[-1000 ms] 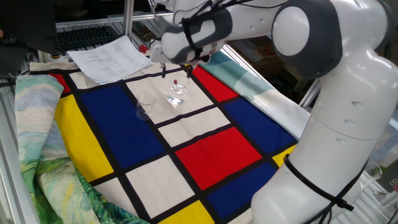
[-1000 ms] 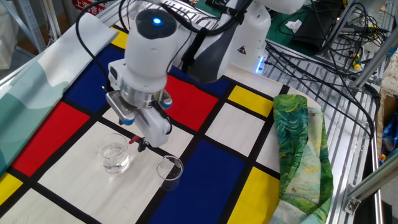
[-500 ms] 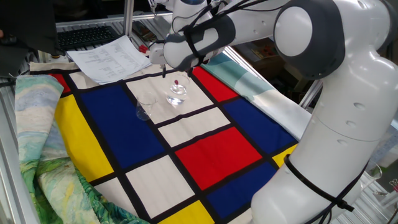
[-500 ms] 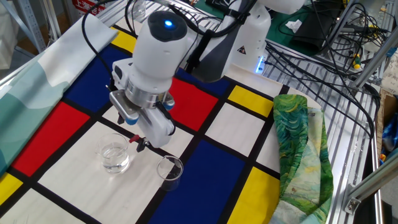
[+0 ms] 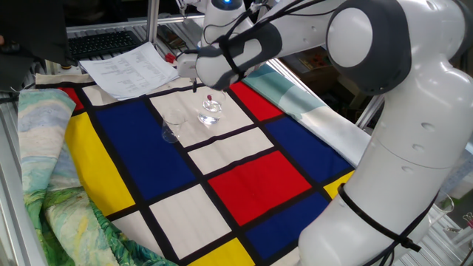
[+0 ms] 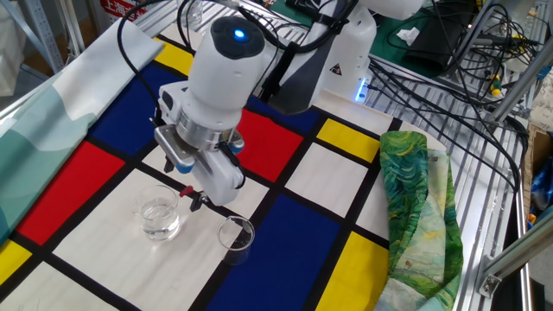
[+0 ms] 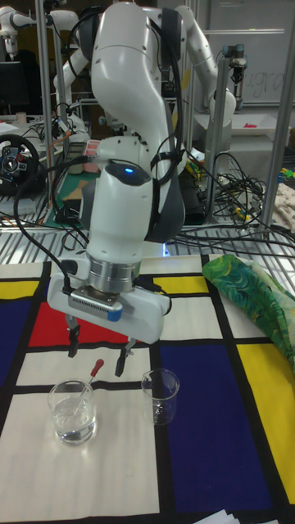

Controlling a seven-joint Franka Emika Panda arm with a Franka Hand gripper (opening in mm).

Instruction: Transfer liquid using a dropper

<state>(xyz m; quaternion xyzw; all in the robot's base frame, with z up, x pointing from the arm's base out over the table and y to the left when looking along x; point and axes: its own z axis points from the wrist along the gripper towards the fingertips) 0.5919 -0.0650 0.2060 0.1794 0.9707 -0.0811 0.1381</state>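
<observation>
The dropper [image 7: 88, 381], a thin clear tube with a small red bulb [image 5: 209, 97], leans inside the left small glass [image 7: 72, 412], which holds clear liquid [image 6: 160, 221] at its bottom. A second small glass [image 7: 160, 396] stands empty to its right. My gripper [image 7: 96, 354] hangs open just above the first glass. The bulb shows slightly below and between my two dark fingertips [image 7: 120, 362], touching neither. In the other fixed view my gripper [image 6: 181, 187] is over that glass's rim [image 6: 157, 193], and the empty glass [image 6: 235, 238] sits nearer the camera.
A cloth of red, blue, yellow and white blocks [image 5: 251, 177] covers the table. Loose papers [image 5: 133, 68] and a keyboard [image 5: 103, 44] lie at the back. A green patterned cloth [image 6: 415, 207] is bunched at one side, with cables [image 6: 449, 60] beyond it.
The wrist has shifted slightly and rotated a little above the glass. The dropper stays leaning in the glass and the fingers stay apart.
</observation>
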